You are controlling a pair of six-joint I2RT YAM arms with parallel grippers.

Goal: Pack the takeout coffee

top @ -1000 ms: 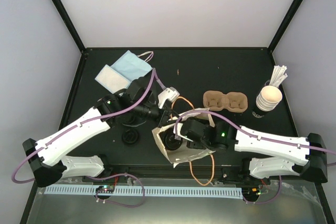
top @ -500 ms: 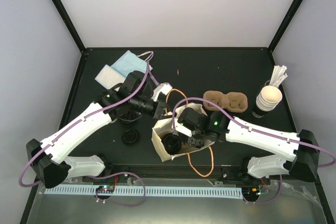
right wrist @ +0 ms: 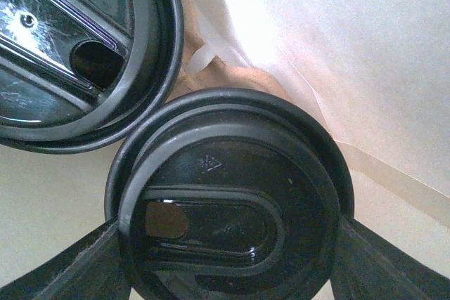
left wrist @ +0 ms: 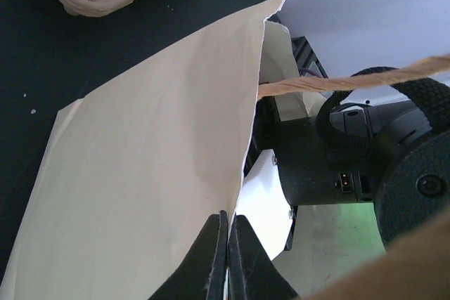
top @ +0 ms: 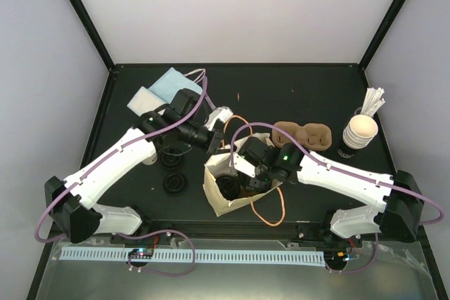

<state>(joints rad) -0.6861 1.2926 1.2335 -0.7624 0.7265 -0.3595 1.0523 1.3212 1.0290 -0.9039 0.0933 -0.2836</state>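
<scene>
Jaws of the right gripper (right wrist: 230,224) stand wide, one finger on either flank of the takeout coffee (right wrist: 211,145). This round cup shows from above only as its black plastic sip lid. It is held between the fingers, inside the cream paper bag (left wrist: 155,152). Close against the held lid, just beyond the jaws, sits a second black-lidded cup (right wrist: 70,47), also in the bag.

Jaws of the left gripper (left wrist: 228,217) are pressed fully together on the bag's upper edge and hold one wall up. The bag's twisted brown paper handle (left wrist: 330,83) runs just beyond them.

Compared with a second ago, the right arm has hardly moved across the table, only sunk a little into the bag's mouth. The left arm has drawn the pinched wall back with it.

Judgement: the cup is within the walls but not yet released, and whether it rests on the bag's floor cannot be told.

Farther out, beyond the right jaws, the brown pulp two-cup carrier (top: 302,135) lies apart from the bag.
</scene>
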